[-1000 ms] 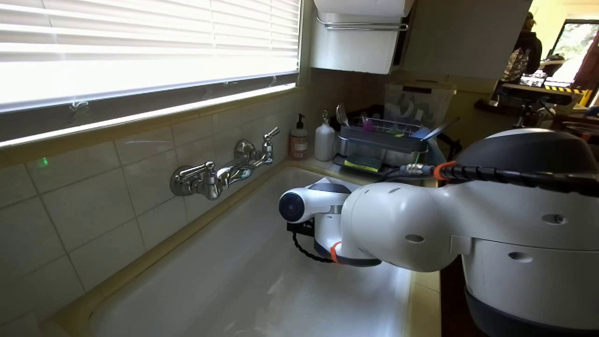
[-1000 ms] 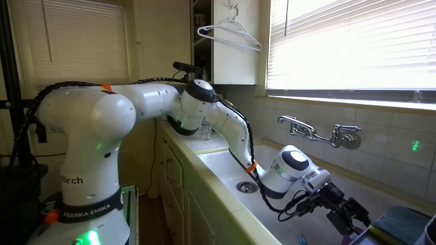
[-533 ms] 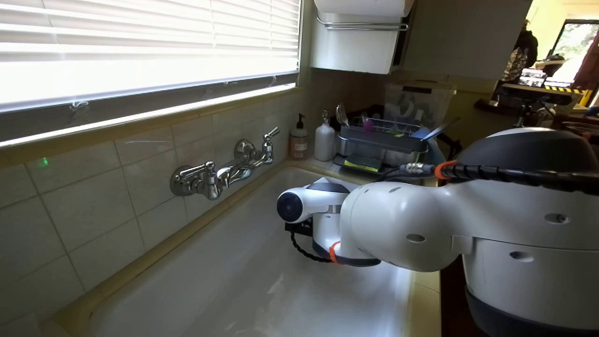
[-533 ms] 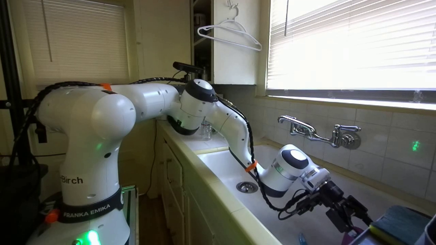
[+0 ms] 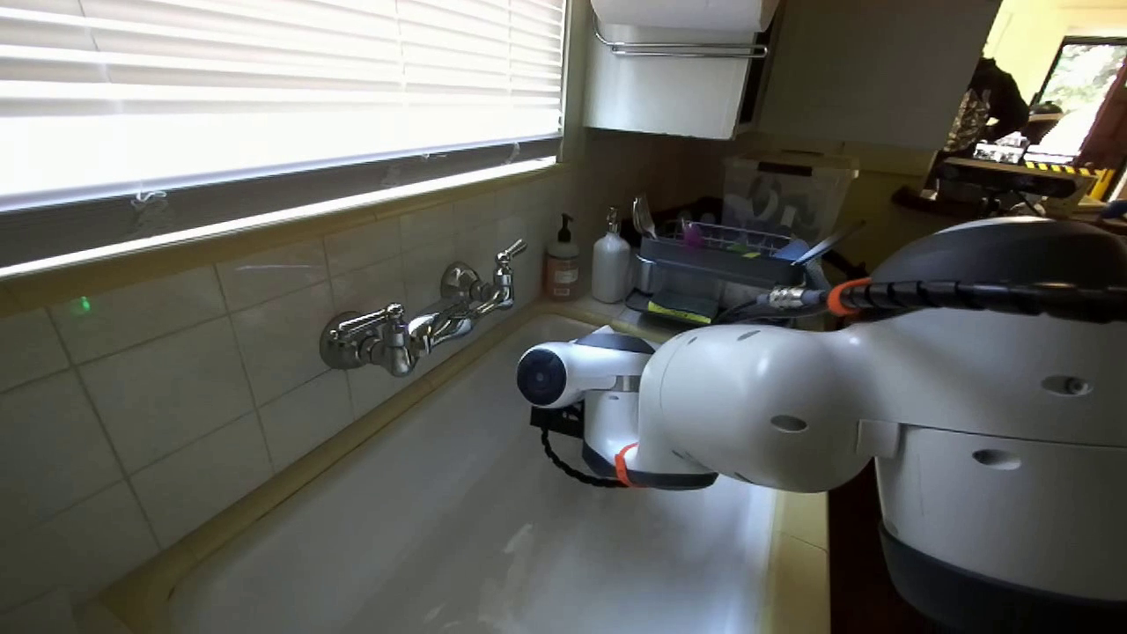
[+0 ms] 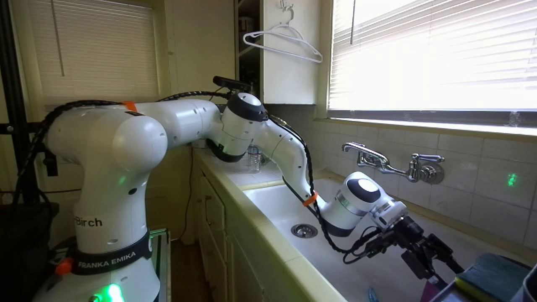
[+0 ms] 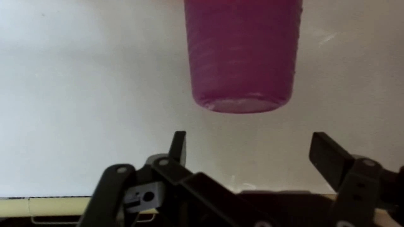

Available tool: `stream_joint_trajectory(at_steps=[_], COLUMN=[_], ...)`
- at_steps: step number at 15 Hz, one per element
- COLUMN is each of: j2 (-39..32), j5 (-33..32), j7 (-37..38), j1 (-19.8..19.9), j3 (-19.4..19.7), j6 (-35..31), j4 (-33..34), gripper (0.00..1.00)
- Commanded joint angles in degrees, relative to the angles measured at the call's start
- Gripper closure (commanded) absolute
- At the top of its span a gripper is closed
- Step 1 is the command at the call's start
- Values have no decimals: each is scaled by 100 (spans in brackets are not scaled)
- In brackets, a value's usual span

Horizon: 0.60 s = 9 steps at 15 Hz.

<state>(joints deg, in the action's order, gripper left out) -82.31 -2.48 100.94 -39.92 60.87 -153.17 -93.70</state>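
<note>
Purple and tapered, the plastic-looking cup (image 7: 243,56) is at twelve o'clock from the black two-fingered claw (image 7: 248,140) in the wrist view, inside the white sink (image 7: 94,126). The claw is spread wide, holding nothing; an off-centre advance could make either side shove the cup away.

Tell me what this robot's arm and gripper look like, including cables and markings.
The arm is white with rounded joints and dark caps. A black cable, fastened with orange bands, runs along it. A dark collar low down reads FRANKA EMIKA, with the lettering Birch above; a green light glows below. The gripper is black, with jointed linkages and blocky fingertips.
</note>
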Motion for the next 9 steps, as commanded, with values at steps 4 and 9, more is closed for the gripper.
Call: stream_joint_trajectory(at_steps=[4, 9], j2=[593, 1049], j5=[-126, -157], j7=[-44, -299], j1=[-96, -78], j3=[-156, -282], j6=[53, 9], j4=[-415, -680], gripper=[0, 0])
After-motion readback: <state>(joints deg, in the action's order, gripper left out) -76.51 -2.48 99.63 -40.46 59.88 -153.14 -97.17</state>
